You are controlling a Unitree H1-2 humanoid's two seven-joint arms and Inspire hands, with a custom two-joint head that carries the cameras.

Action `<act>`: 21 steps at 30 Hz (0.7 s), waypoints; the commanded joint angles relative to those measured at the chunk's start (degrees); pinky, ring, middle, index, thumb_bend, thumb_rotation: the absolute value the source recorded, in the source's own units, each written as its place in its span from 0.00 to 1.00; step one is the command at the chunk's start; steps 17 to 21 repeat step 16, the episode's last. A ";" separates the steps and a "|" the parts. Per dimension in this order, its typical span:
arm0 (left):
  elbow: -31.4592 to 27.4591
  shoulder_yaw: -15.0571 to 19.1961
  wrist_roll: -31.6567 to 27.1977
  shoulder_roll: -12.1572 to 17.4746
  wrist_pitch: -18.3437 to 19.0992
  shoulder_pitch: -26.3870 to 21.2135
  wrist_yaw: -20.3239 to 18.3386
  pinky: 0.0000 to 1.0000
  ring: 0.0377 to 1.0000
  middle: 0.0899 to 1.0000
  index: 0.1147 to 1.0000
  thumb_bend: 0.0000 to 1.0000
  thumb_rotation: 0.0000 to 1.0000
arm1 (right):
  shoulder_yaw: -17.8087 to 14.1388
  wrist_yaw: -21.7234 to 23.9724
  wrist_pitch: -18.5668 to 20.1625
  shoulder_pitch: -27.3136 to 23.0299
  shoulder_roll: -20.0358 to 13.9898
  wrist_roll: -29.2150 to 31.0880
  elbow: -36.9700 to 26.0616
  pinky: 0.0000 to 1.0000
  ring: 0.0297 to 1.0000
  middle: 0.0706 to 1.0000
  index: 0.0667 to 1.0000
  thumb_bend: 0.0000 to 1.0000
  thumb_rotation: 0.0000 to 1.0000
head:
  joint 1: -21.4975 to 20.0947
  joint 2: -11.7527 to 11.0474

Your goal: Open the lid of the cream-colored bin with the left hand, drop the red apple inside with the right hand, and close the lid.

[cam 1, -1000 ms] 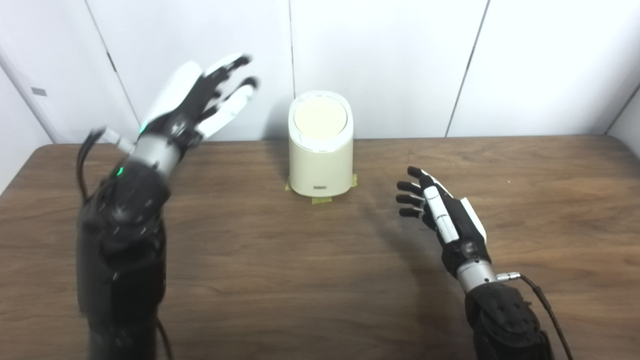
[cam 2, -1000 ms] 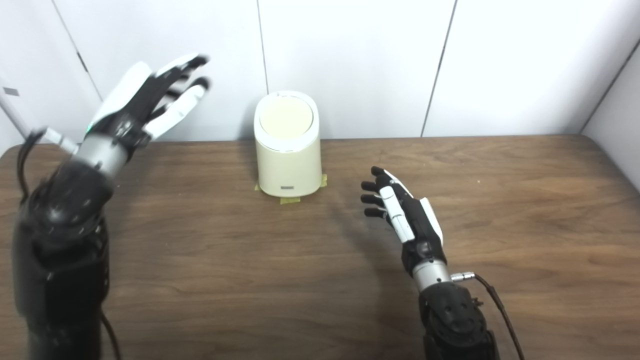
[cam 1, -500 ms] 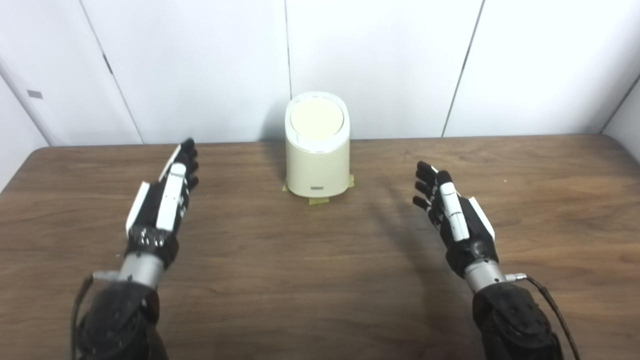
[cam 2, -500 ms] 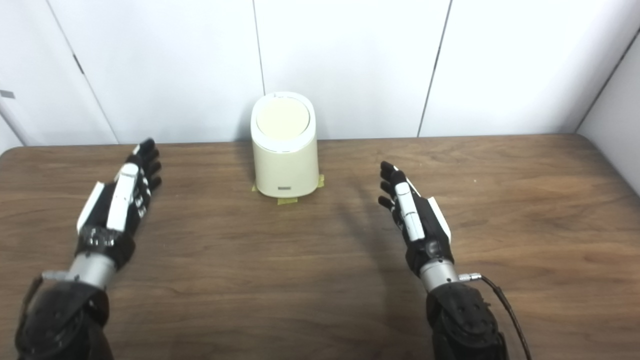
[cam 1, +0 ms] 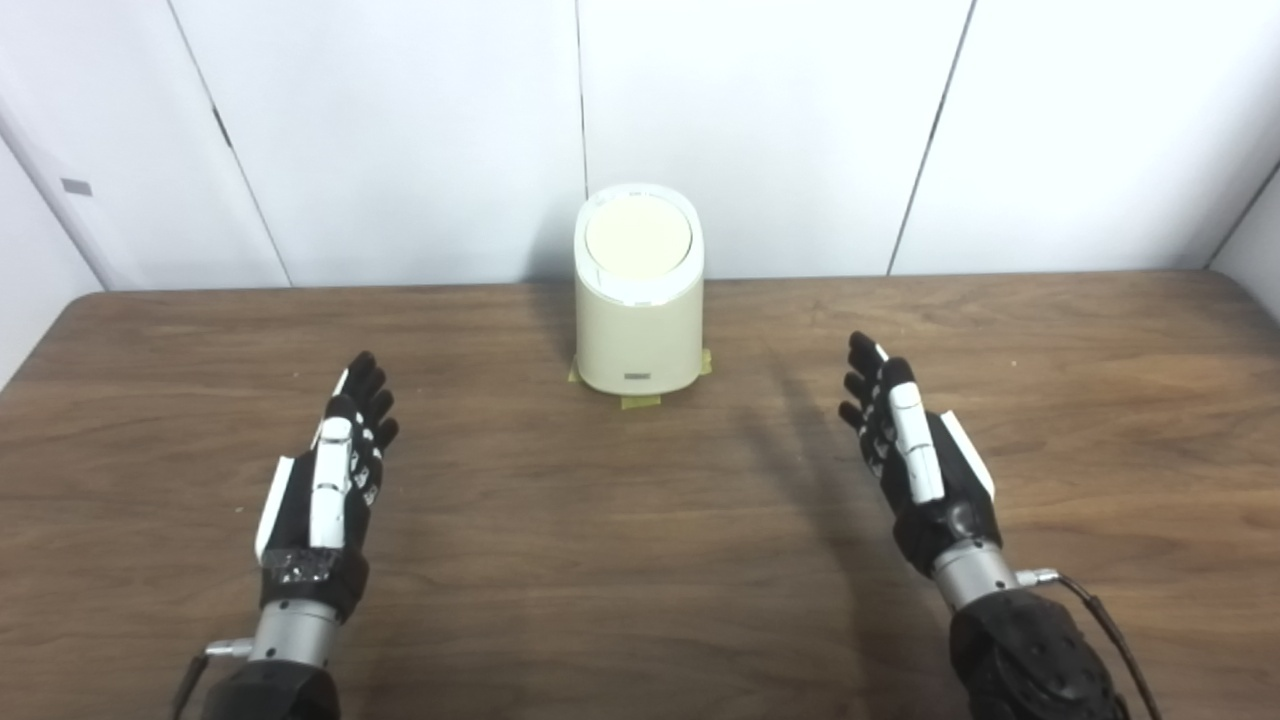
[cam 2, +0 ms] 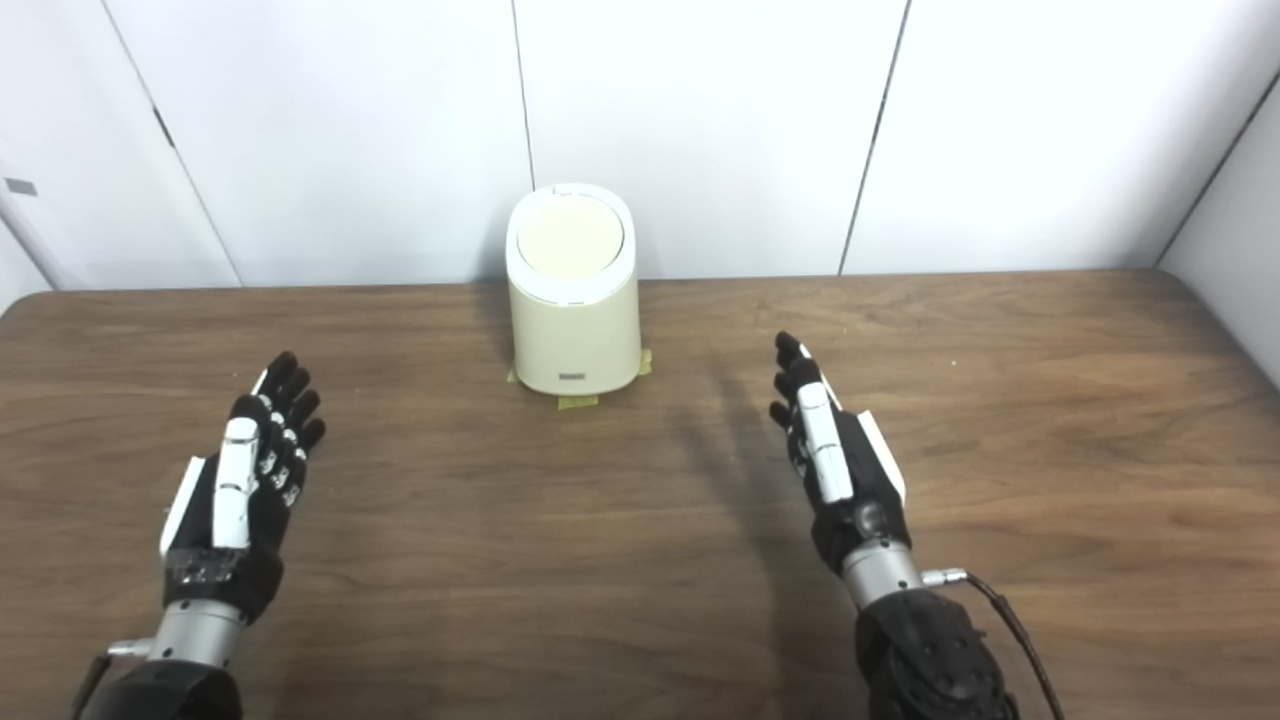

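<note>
The cream-colored bin (cam 1: pixel 638 322) stands at the back middle of the wooden table (cam 1: pixel 640 560), its round lid (cam 1: pixel 638 233) lying flat and shut on top. No red apple shows in either view. My left hand (cam 1: pixel 325 490) is held well above the table at the front left, open, fingers stretched forward, holding nothing. My right hand (cam 1: pixel 915 455) is at the front right, also open and empty, fingers pointing toward the back. Both hands are well short of the bin.
Yellow tape tabs (cam 1: pixel 640 401) stick out at the bin's base. White wall panels (cam 1: pixel 760 120) rise right behind the table's back edge. A cable (cam 1: pixel 1095 610) trails from the right wrist.
My left hand has come down from high beside the bin to well above the front left of the table. The right hand drew back slightly and straightened its fingers. The lid stays shut.
</note>
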 commanded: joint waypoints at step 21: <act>2.50 -4.25 -2.62 2.94 -4.87 -0.02 7.09 1.00 1.00 1.00 1.00 0.40 1.00 | 0.73 1.31 -7.17 -2.18 -1.14 -0.82 2.43 1.00 1.00 1.00 1.00 0.58 1.00 | 0.77 -0.81</act>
